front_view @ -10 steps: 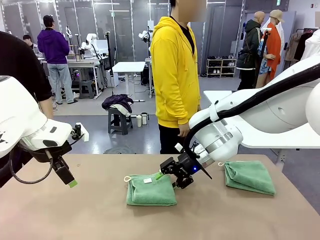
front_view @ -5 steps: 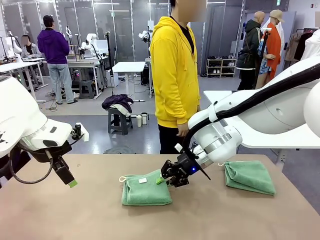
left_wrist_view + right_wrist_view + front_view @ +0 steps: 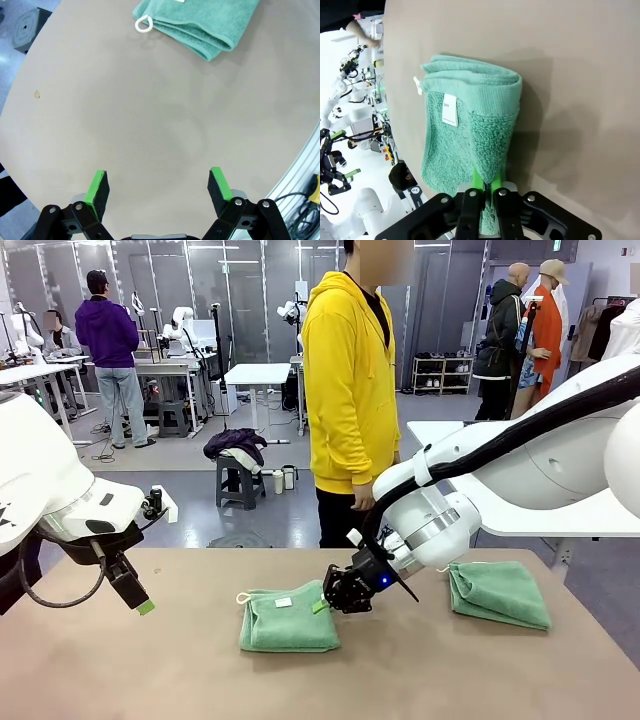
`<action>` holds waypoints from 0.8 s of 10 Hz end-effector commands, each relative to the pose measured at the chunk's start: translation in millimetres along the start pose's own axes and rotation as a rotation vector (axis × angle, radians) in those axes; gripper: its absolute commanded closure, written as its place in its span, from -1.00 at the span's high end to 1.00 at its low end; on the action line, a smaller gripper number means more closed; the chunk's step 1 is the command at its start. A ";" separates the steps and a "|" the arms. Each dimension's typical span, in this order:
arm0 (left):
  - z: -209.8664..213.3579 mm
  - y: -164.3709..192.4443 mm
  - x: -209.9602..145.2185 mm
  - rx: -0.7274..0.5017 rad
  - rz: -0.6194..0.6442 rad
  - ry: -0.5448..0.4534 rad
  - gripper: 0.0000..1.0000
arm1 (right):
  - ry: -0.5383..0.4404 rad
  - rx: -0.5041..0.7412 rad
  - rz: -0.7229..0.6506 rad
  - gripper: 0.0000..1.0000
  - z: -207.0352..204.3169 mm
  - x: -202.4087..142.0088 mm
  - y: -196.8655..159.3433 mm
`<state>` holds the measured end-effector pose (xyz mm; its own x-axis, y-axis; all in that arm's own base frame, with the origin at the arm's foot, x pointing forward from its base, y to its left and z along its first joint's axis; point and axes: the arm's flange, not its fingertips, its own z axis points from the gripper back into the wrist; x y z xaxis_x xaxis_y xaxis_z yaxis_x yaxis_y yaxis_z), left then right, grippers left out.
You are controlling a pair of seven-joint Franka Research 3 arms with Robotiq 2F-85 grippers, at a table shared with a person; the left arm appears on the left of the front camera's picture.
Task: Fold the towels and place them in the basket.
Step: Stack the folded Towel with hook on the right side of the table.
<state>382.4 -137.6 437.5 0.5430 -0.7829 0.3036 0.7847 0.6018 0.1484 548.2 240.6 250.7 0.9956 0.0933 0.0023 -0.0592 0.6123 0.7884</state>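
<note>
Bright, even overhead light, sharp frames

We see soft shadows on the worktop (image 3: 200, 670) beside the folded towel (image 3: 470, 135) toward 3 o'clock; both wrist views bow strongly at their edges, and the hall behind stays crisp.

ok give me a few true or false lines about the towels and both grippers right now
1. The right gripper is shut on the edge of the folded towel in the middle of the table. True.
2. The left gripper holds a towel. False: it is open, over bare table.
3. A second towel lies folded at the right side of the table. True.
4. The middle towel has a black tag. False: its tag is white.
5. The person in the yellow hoodie is touching the towel. False: they stand behind the table, hands off it.
</note>
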 end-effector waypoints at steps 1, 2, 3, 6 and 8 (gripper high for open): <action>-1.0 -1.8 0.7 0.005 0.015 0.005 1.00 | -0.011 -0.007 0.004 -1.00 3.5 1.7 -1.2; -1.0 -1.8 0.7 0.005 0.015 0.005 1.00 | -0.011 -0.007 0.004 -1.00 3.5 1.7 -1.2; -1.0 -1.8 0.7 0.005 0.015 0.005 1.00 | -0.011 -0.007 0.004 -1.00 3.5 1.7 -1.2; -1.0 -1.8 0.7 0.005 0.015 0.005 1.00 | -0.032 -0.031 0.048 -0.88 18.6 -4.3 15.4; -1.0 -1.8 0.7 0.005 0.015 0.005 1.00 | -0.055 -0.090 0.111 -0.88 58.9 -18.3 41.9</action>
<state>382.4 -137.6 437.4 0.5432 -0.7829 0.3035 0.7847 0.6019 0.1481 546.9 230.5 296.8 0.9892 0.1145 0.0914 -0.1437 0.6373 0.7571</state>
